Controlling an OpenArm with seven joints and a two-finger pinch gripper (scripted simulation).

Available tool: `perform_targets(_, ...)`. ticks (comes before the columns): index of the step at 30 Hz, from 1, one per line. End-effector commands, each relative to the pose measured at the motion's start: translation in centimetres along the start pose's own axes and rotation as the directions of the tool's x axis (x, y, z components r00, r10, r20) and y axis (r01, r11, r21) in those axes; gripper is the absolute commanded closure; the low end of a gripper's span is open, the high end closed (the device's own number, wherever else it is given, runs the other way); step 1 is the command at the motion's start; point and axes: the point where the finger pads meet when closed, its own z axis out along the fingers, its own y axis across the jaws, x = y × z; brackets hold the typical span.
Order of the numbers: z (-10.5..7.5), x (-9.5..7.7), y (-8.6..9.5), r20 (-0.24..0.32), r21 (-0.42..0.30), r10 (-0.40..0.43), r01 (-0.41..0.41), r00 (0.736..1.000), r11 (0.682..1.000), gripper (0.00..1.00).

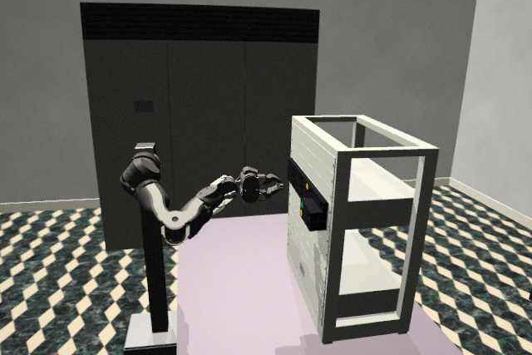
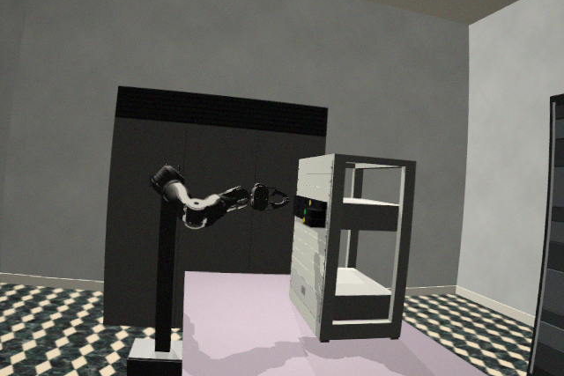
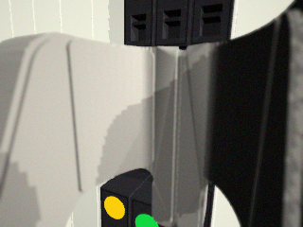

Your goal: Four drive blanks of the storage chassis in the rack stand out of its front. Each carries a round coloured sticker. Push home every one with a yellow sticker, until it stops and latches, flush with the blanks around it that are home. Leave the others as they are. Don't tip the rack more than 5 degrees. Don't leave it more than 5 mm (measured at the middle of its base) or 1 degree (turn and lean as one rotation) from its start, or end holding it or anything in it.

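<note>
The pale rack (image 1: pixel 361 222) stands on the lilac table with the black storage chassis (image 1: pixel 307 196) in its front. On the chassis front I see a yellow sticker (image 1: pixel 307 185), a green sticker (image 1: pixel 302 204) and a second yellow sticker (image 1: pixel 301 212). My gripper (image 1: pixel 278 185) is shut and empty, a short way in front of the chassis and not touching it. It also shows in the exterior view (image 2: pixel 285 201). In the wrist view the closed fingers (image 3: pixel 177 118) fill the frame. Below them a blank with a yellow sticker (image 3: pixel 114 207) stands beside one with a green sticker (image 3: pixel 146 221). Slotted blanks (image 3: pixel 180 21) show above.
A tall dark cabinet (image 1: pixel 199 119) stands behind the arm. The arm's post (image 1: pixel 155 273) rises at the table's left edge. Another dark rack (image 2: pixel 548 235) shows at the far right of the exterior view.
</note>
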Motion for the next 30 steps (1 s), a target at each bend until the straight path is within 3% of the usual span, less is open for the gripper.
perform_targets(1, -0.7, -0.4, 0.1, 0.023, 0.005, 0.018, -0.018, 1.000, 1.000, 1.00)
perform_targets(9, -2.6, -0.4, 0.0, 0.023, 0.005, 0.018, -0.018, 1.000, 1.000, 1.00)
perform_targets(22, -2.7, -1.3, -0.7, 0.027, 0.008, 0.017, -0.018, 0.999, 1.000, 1.00)
perform_targets(30, -2.9, -4.9, -3.1, 0.027, 0.008, 0.018, -0.018, 0.999, 1.000, 1.00)
